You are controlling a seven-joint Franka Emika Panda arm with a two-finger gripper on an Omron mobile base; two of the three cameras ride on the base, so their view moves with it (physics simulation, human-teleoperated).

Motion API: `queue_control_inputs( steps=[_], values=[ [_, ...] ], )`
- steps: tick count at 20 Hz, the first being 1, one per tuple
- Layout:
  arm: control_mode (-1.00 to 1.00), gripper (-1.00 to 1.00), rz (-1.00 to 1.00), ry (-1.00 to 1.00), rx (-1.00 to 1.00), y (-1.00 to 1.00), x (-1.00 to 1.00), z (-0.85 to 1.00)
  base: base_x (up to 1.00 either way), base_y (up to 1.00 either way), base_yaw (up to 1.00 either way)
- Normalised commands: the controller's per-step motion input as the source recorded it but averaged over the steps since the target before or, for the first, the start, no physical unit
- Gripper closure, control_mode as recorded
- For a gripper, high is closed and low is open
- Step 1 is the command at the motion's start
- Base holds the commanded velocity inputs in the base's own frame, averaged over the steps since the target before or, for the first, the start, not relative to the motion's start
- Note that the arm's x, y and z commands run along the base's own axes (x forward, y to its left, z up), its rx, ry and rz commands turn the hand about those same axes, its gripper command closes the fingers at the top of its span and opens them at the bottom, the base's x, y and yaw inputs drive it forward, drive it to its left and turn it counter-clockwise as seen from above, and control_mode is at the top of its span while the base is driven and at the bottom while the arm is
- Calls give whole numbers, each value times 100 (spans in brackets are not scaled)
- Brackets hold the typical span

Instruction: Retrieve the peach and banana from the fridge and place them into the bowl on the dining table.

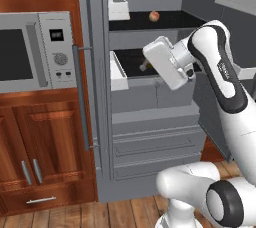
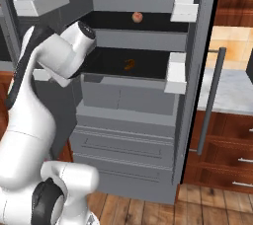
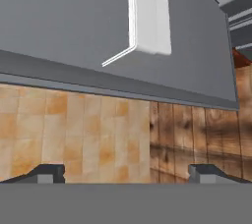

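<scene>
Black fridge shelves (image 2: 148, 21) carry peach (image 2: 137, 17) above, banana (image 2: 129, 64) below.

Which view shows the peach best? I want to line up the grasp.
The right base view: the peach sits unobstructed on the fridge's upper shelf. The left base view shows it too, smaller, above the arm.

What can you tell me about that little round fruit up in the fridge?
The peach is a small ball, tan-yellow with a reddish blush. It sits alone on the black upper shelf of the open grey fridge, towards the back, resting on the shelf with nothing else touching it. It looks smooth and whole. A white door bin hangs off to one side of it.
</scene>
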Motion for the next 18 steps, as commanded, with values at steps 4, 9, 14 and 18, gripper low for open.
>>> queue_control_inputs(
  steps=[4, 9, 14, 18],
  values=[
    [-100, -100, 1, -14, -23, -100, -68, 19, 0, 0, 0],
    [-100, -100, 5, -11, -42, -71, -67, -1, 0, 0, 0],
    [-100, -100, 9, -10, -39, -43, -42, -4, 0, 0, 0],
    [-100, -100, 5, -10, -18, -7, -40, 0, 0, 0, 0]
  ],
)
